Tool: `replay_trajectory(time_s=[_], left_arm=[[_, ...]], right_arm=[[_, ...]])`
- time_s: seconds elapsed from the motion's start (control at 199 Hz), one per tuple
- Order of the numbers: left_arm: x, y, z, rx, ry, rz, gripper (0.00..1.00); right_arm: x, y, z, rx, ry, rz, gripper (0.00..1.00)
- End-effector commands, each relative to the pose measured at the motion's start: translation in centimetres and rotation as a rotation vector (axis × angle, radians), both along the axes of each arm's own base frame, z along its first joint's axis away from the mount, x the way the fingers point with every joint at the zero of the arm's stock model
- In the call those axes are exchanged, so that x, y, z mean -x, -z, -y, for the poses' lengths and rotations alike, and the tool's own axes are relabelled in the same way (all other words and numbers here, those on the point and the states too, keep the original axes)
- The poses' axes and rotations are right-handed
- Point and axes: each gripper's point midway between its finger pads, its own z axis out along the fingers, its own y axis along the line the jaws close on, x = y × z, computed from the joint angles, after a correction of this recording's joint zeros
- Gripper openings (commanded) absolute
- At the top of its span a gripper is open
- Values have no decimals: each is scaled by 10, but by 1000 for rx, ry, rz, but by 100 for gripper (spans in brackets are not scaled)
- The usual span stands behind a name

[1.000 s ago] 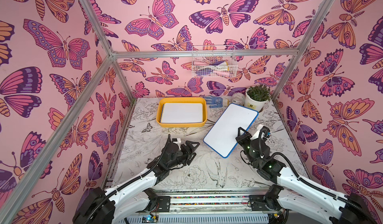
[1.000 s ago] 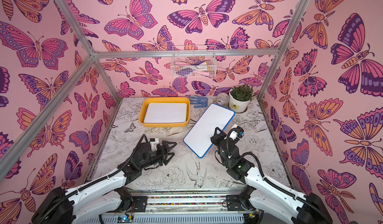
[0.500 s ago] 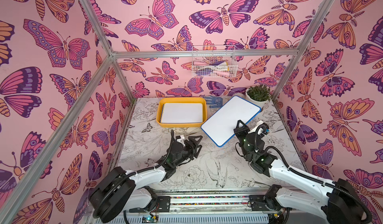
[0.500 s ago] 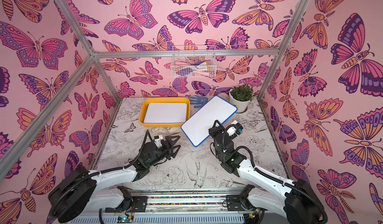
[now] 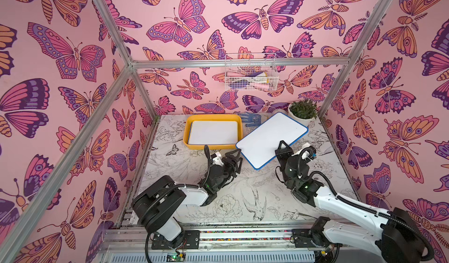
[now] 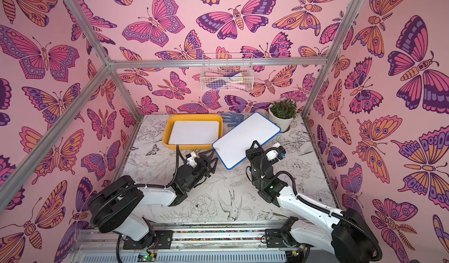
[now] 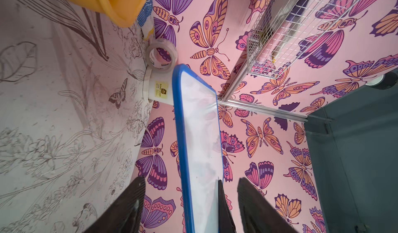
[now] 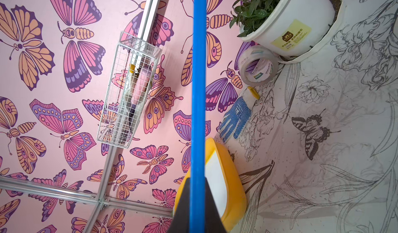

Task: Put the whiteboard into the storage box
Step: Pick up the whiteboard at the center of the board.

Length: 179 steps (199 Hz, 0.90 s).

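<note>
Whiteboard (image 5: 272,140): flat rectangular white panel with a rounded blue plastic rim. Location: centre right of the frame in both top views, lifted off the worktop (image 5: 243,193) and tilted, its left corner reaching the near right corner of the storage box but not yet inside.

Storage box (image 5: 213,116): shallow yellow-orange plastic tray with rounded corners, upper centre of the frame. Contents: one second white board (image 5: 213,133) lying flat. The incoming whiteboard will probably have to be squared to the rim and laid on top, since the fit looks close.

Right pincer (image 5: 281,146): pressed together on the whiteboard's blue edge; the right wrist view shows the rim running straight out from between the jaws (image 8: 198,204). A hold on one edge alone carries the panel but probably lets it sag or swing.

Left pincer (image 5: 235,157): jaws spread, the panel's near corner standing between them with a gap on each side in the left wrist view (image 7: 189,179). Likely purpose: a second hold to steady and steer the panel.

Bystanders, upper right of the frame: blue dotted work glove (image 5: 251,119), green plant in a white pot (image 5: 302,109), roll of clear tape (image 8: 257,67), white wire basket (image 5: 250,75) on the wall.
</note>
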Motion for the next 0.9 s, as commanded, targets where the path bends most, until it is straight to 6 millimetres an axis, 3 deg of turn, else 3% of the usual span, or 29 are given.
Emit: replay_trajectory(time_s=[0.0, 0.236, 0.436, 0.562, 0.732, 0.893], left_arm=[[-10, -18, 5, 92, -47, 45, 67], [-20, -25, 11, 114, -106, 74, 51], [-25, -24, 16, 116, -107, 74, 45], [-25, -20, 17, 112, -102, 67, 32], [-26, -27, 12, 103, -109, 91, 17], [-28, -29, -4, 76, -137, 113, 9]], right_arm=[[0, -37, 4, -148, 27, 110, 0], [1, -34, 4, -149, 30, 97, 0], [-1, -27, 3, -149, 31, 79, 0], [-3, -22, 0, -156, 28, 69, 0], [-5, -19, -5, -154, 10, 55, 0], [-7, -7, -12, -148, -15, 21, 0]])
